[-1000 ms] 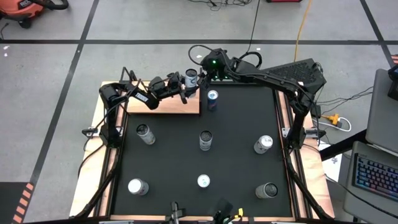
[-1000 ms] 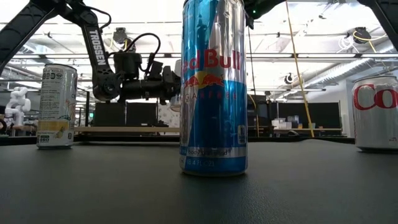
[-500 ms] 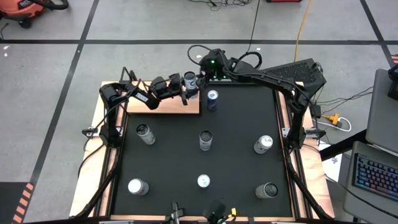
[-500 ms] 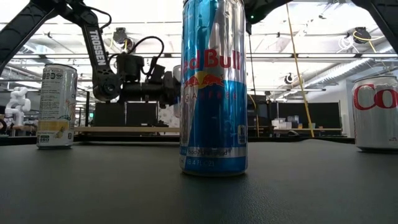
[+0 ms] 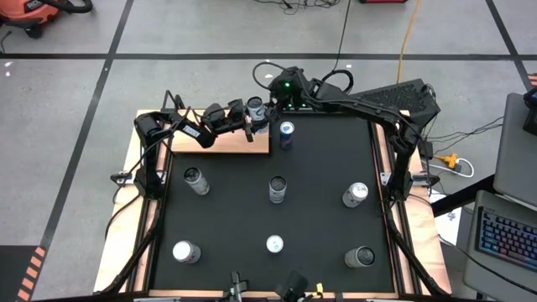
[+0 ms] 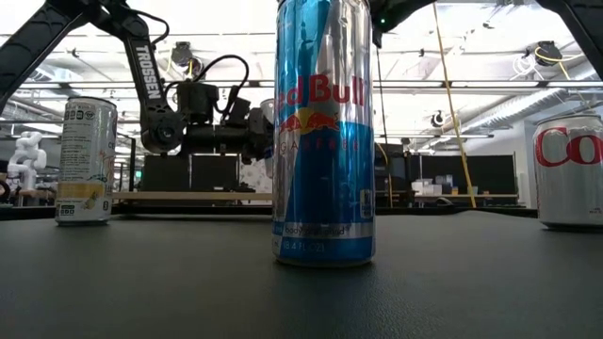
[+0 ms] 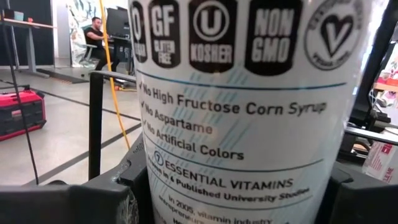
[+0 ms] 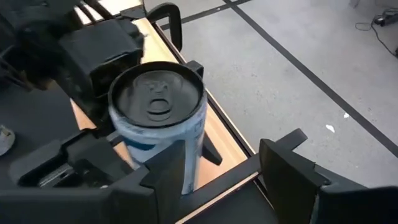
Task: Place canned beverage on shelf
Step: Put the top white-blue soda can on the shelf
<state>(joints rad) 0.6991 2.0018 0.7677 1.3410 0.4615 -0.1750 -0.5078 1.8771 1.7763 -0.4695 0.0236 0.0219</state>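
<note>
White can (image 8: 158,121) with dark pull-tab lid upright, clamped by left gripper (image 8: 102,109) over wood shelf (image 8: 217,134) edge — right gripper (image 8: 239,171) fingers spread, empty.

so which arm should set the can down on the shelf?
Left. The left gripper is shut on the white can above the shelf's corner. The right gripper hangs open right beside the can, holding nothing.

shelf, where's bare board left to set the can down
The shelf is bare along its near strip, bordering the black mat. The far right corner is crowded: the left gripper holds the white can there, with the right gripper beside it.
</note>
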